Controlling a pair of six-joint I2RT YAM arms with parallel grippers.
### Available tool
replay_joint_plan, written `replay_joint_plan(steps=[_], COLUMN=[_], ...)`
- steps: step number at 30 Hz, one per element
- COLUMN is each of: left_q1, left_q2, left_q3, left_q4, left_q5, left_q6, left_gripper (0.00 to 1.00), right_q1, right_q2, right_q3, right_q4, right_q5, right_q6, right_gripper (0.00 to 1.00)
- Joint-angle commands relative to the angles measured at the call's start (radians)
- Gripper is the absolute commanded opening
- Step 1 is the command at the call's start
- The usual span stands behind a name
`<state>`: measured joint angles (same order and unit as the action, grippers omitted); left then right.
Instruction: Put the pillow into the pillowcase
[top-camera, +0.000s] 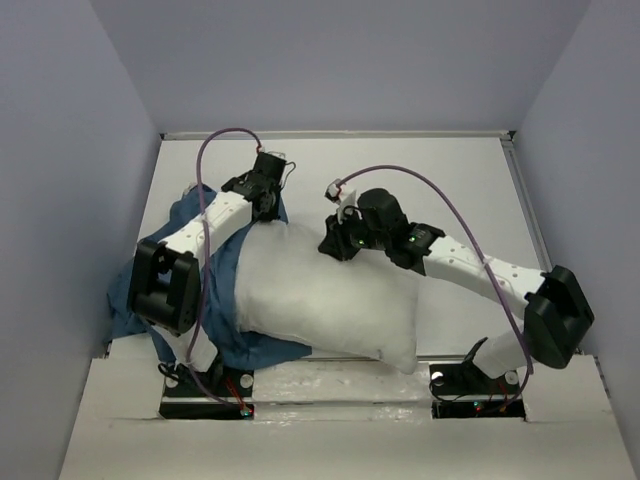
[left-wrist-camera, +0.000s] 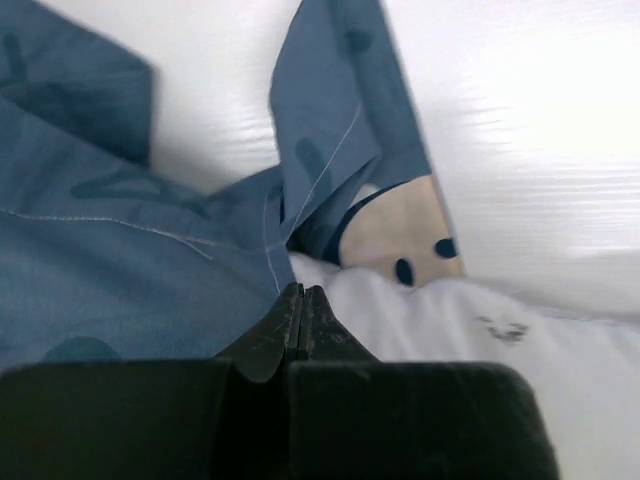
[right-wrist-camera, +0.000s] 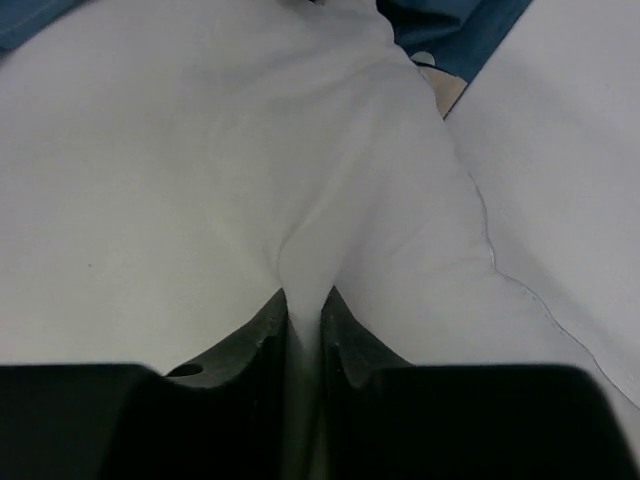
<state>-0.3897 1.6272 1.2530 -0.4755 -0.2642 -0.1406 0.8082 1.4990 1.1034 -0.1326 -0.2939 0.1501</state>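
Observation:
The white pillow (top-camera: 320, 295) lies across the middle of the table, with its left part on the dark blue pillowcase (top-camera: 225, 275). My left gripper (top-camera: 268, 202) is at the pillow's far left corner. In the left wrist view it (left-wrist-camera: 303, 292) is shut on the pillowcase edge (left-wrist-camera: 120, 260), where blue cloth meets the pillow (left-wrist-camera: 480, 340). A printed mouse face shows there. My right gripper (top-camera: 335, 242) is on the pillow's far edge. In the right wrist view it (right-wrist-camera: 305, 295) is closing on a pinched fold of the pillow (right-wrist-camera: 150, 180). A bit of pillowcase (right-wrist-camera: 450, 25) shows beyond.
The white table (top-camera: 450, 180) is closed in by grey-violet walls at the back and both sides. Purple cables loop above both arms. The pillowcase bunches toward the left wall (top-camera: 125, 295). A raised white panel (top-camera: 340, 430) runs along the near edge by the arm bases.

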Motion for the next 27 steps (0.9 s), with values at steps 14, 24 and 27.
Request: replay_joint_plan(steps=[14, 24, 27], left_q1=[-0.301, -0.320, -0.371], left_q2=[0.174, -0.183, -0.309], left_q3=[0.504, 0.055, -0.099], left_q4=[0.390, 0.417, 0.459], left_q5=[0.200, 0.077, 0.048], left_q6=[-0.037, -0.146, -0.197], left_gripper=[0.82, 0.76, 0.76], right_q1=[-0.023, -0.266, -0.354], right_q2=[-0.266, -0.397, -0.378], right_q3=[-0.278, -0.208, -0.114], right_q4=[0.165, 0.080, 0.082], right_q5=[0.236, 0.074, -0.006], right_q6=[0.181, 0.129, 0.088], right_gripper=[0.00, 0.58, 0.66])
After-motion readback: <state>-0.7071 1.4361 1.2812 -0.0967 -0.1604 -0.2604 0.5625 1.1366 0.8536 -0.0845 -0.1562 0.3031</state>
